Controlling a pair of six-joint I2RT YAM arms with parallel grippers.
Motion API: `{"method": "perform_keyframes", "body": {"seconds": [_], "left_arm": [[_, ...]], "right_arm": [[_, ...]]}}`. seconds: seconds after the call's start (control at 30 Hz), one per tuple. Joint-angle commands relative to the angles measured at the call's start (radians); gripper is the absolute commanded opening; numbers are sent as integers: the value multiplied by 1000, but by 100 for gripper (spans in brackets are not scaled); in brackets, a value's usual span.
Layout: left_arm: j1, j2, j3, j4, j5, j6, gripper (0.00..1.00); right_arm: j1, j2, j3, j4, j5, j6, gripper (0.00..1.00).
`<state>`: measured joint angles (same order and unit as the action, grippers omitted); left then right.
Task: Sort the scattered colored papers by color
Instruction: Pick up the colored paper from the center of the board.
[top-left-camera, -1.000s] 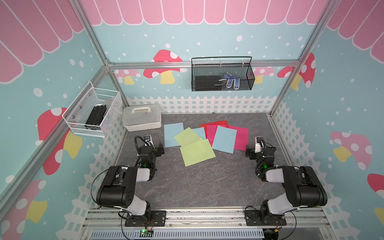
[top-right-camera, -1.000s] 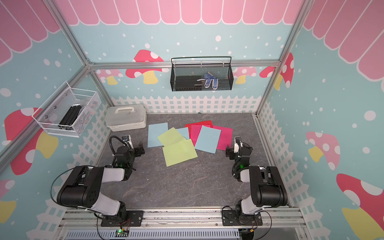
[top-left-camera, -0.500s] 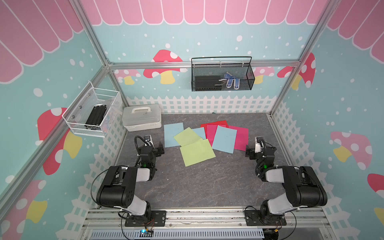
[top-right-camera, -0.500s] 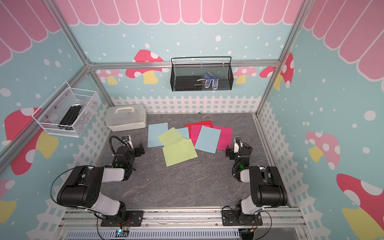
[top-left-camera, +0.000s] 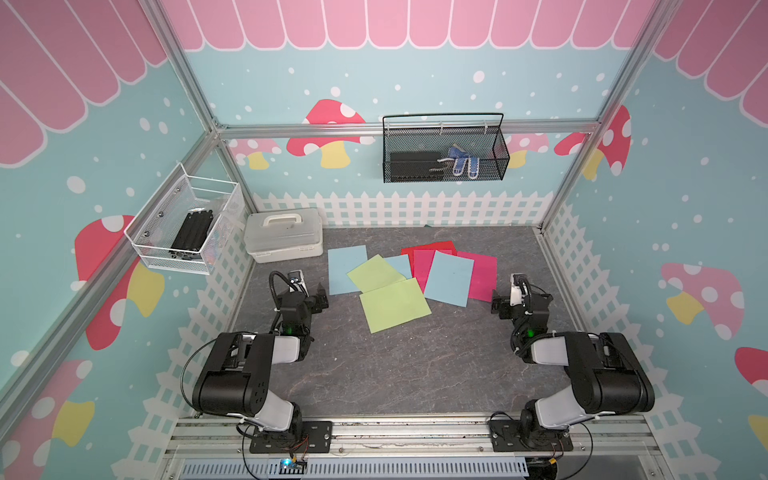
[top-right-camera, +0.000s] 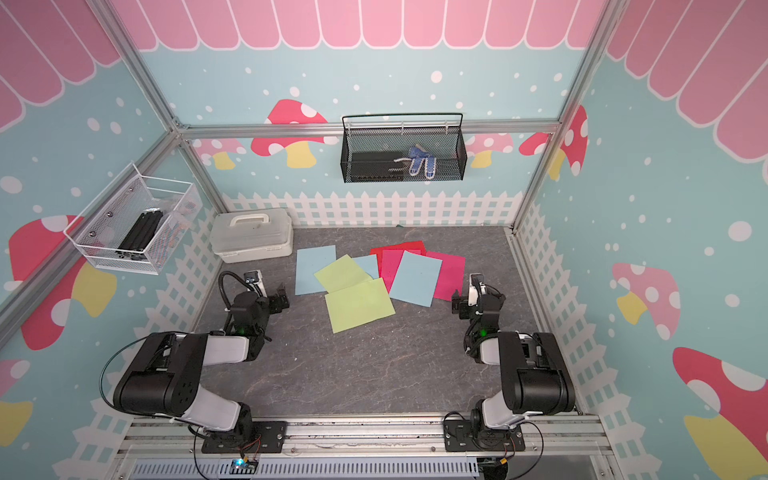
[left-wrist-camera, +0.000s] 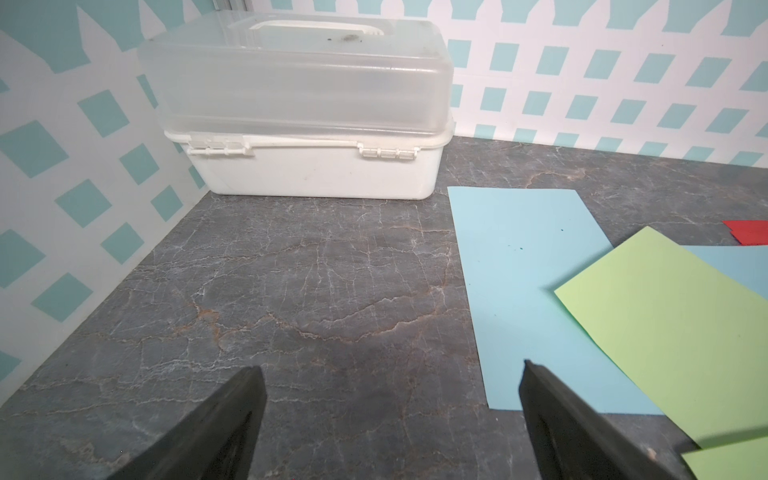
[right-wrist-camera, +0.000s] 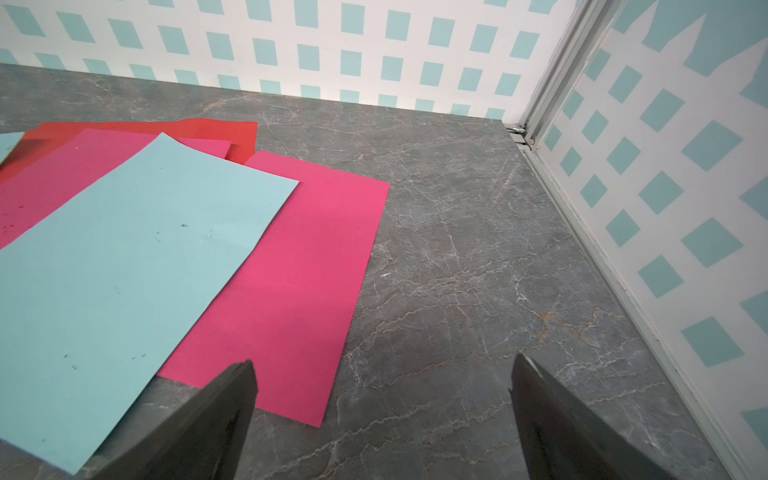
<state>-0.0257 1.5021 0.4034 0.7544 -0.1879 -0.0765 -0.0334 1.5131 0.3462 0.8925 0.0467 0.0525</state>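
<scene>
Nothing moved: L gripper (left-wrist-camera: 390, 365), R gripper (right-wrist-camera: 382, 359) wide open, empty, nr colored papers (top-left-camera: 395, 305).

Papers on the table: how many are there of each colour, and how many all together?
blue papers: 3
green papers: 2
pink papers: 2
red paper: 1 for sure; another may hide beneath it
Total: 8 that show
</scene>
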Motion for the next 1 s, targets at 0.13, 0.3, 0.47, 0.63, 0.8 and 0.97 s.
{"method": "perform_keyframes", "body": {"seconds": [0.13, 0.3, 0.47, 0.63, 0.8, 0.97], "left_arm": [[-51, -203, 234, -407, -69, -1, 86], [-108, -255, 371, -619, -50, -86, 86], [-145, -299, 455, -842, 49, -214, 85], [-159, -344, 473, -961, 223, -298, 83], [-164, -353, 475, -1061, 285, -378, 83], [-164, -270, 486, -1086, 363, -454, 80]], "right_arm": [[24, -205, 204, -424, 138, 45, 94], [55, -308, 347, -675, 139, 124, 94], [141, -297, 537, -997, 148, 201, 89], [242, -288, 647, -1180, 109, 212, 90], [343, -265, 727, -1297, 44, 235, 91], [369, -140, 833, -1371, -147, 293, 89]]}}
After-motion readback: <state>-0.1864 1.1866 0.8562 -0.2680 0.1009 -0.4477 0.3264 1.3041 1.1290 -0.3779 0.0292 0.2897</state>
